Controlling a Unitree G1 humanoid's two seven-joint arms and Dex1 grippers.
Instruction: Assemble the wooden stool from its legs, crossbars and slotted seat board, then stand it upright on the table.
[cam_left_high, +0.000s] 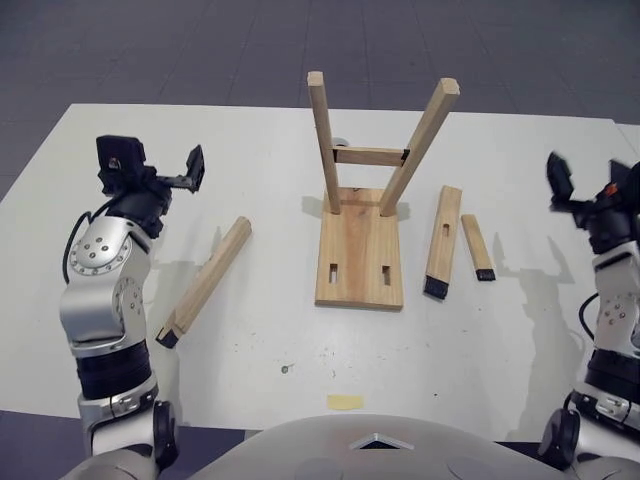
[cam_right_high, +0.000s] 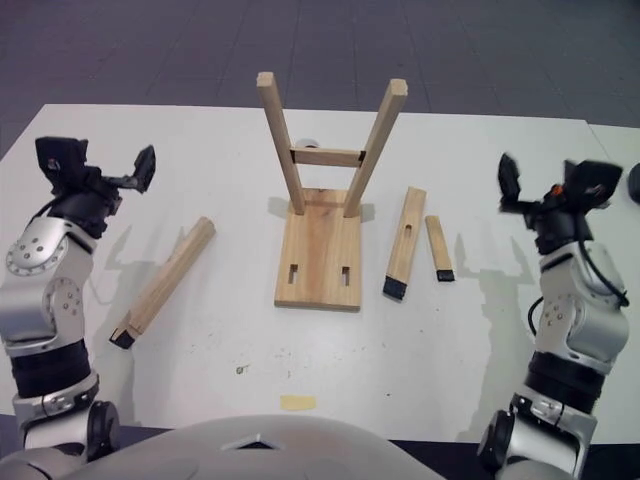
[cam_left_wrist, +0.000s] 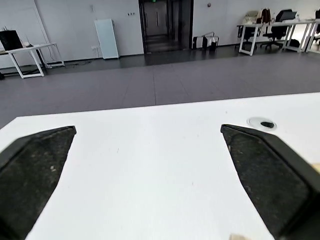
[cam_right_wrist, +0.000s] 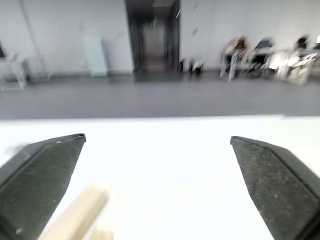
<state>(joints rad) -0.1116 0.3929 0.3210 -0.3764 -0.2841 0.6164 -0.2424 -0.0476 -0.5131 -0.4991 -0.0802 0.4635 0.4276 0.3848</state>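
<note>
setting is looking like an open office-style lab hall: grey tiled floor (cam_left_wrist: 200, 75) is spreading wide, white desks (cam_left_wrist: 262, 24) with office chairs (cam_left_wrist: 284, 16) are standing by the far wall, and a white cabinet (cam_left_wrist: 106, 39) is flanking a dark doorway (cam_left_wrist: 165, 20).

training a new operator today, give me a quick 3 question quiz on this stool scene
1. True or false: two legs stand in the board, joined by a crossbar.
2. How many slots in the board are empty?
3. The loose crossbar lies: A) left of the board; B) right of the board, beside a loose leg; C) in a gripper.
Key: 1 true; 2 two; 3 B.
</note>
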